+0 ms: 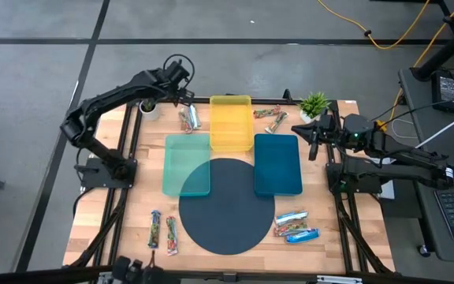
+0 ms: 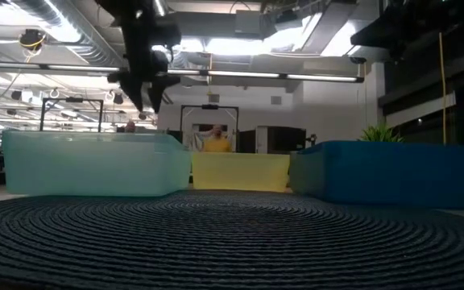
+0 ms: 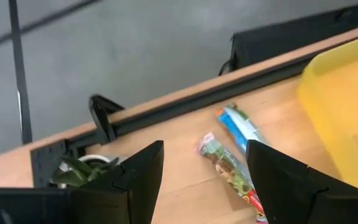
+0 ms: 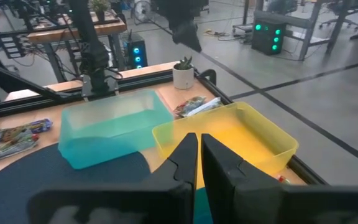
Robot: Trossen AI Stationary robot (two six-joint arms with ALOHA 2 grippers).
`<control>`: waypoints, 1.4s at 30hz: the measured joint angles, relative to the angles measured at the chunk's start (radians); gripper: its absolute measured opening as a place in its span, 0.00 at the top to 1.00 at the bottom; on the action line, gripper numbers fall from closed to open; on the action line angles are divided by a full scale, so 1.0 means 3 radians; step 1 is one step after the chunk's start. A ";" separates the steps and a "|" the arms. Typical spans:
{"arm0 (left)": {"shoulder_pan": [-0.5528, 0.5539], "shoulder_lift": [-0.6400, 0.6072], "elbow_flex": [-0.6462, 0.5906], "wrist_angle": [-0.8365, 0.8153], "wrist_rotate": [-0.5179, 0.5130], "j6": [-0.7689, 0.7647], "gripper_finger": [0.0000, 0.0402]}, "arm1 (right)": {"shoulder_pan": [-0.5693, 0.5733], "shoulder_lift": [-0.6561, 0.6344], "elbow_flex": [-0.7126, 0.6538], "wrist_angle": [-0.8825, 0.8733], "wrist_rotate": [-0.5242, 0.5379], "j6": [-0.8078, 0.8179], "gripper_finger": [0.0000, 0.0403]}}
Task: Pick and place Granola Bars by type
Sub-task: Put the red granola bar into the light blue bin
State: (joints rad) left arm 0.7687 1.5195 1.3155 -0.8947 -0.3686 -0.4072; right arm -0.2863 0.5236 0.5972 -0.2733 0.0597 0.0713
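Observation:
My left gripper (image 1: 181,93) (image 3: 204,180) is open and hangs in the air over the table's far left corner, touching nothing. Below it two bars (image 1: 189,118) lie flat on the wood beside the yellow tray: a blue-white one (image 3: 238,127) and a green-brown one (image 3: 224,160) show between its fingers. The low view shows it (image 2: 150,93) raised well above the trays. More bars lie far right of the yellow tray (image 1: 270,117), at the near left (image 1: 162,233) and at the near right (image 1: 295,226). My right gripper (image 1: 312,136) (image 4: 199,149) waits shut at the table's right side.
A pale teal tray (image 1: 186,164), a yellow tray (image 1: 231,122) and a blue tray (image 1: 277,164) stand around a dark round mat (image 1: 227,207). Small potted plants stand at the far left (image 1: 147,105) and far right (image 1: 315,102). A black rail (image 3: 185,102) runs along the far edge.

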 joint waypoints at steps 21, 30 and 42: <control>0.0076 0.0959 -0.0001 -0.0016 0.0713 -0.0297 0.45 | 0.0000 0.0000 0.0000 -0.0001 0.0032 -0.0016 0.94; 0.0036 0.1106 -0.0001 -0.0014 0.0714 -0.0436 0.45 | 0.0000 0.0000 0.0000 -0.0004 0.0029 -0.0105 0.94; 0.0036 0.1125 -0.0141 0.0068 0.0752 -0.0474 0.45 | 0.0000 0.0000 -0.0001 -0.0005 0.0024 -0.0187 0.94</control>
State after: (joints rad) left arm 0.7795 1.8568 1.2733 -0.8743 -0.1430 -0.5493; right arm -0.2863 0.5236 0.5968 -0.2749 0.0669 0.0153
